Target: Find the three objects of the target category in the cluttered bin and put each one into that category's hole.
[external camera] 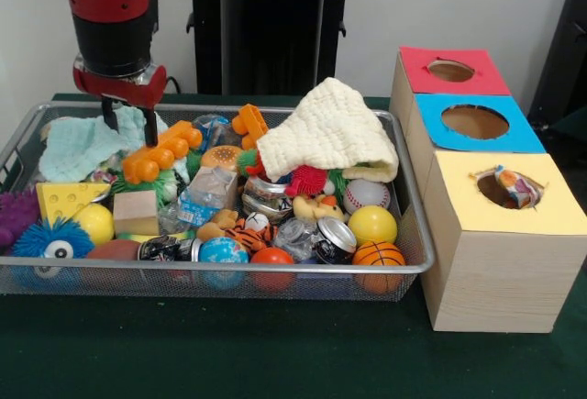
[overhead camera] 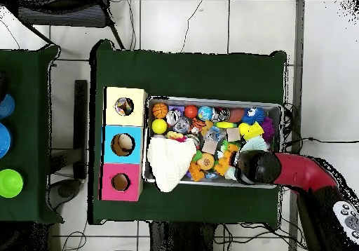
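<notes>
Nearest me on the green worktop (external camera: 275,353) sits the wire bin (external camera: 404,266), with a basketball (external camera: 378,254), a yellow ball (external camera: 371,225) and a crushed can (external camera: 332,238) along its front. A cream cloth (external camera: 330,133) lies heaped further back. Beside the bin stand three boxes; something crumpled fills the yellow box's hole (external camera: 509,188). At the bin's far corner the hand (external camera: 128,116) hangs over a pale green cloth (external camera: 83,147), holding nothing, fingers fully apart

Cream waffle cloth (external camera: 328,130) (red, blue, yellow boxes (external camera: 495,234))
</notes>
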Controlling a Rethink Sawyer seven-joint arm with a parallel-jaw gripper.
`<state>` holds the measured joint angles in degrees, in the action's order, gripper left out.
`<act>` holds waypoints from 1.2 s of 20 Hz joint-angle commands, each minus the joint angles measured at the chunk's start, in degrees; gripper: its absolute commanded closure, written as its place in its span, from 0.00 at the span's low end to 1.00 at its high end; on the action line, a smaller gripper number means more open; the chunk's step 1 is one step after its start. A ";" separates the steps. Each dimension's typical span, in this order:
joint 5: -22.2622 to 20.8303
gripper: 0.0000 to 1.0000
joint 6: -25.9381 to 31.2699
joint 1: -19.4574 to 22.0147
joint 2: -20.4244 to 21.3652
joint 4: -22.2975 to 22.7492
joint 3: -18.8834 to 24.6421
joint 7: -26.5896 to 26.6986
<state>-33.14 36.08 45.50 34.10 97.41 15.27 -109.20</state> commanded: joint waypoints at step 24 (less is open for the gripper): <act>-7.80 1.00 -20.30 -13.71 -6.09 -1.24 -13.50 -10.22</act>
<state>-40.24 17.75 33.90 31.63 97.25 5.12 -109.21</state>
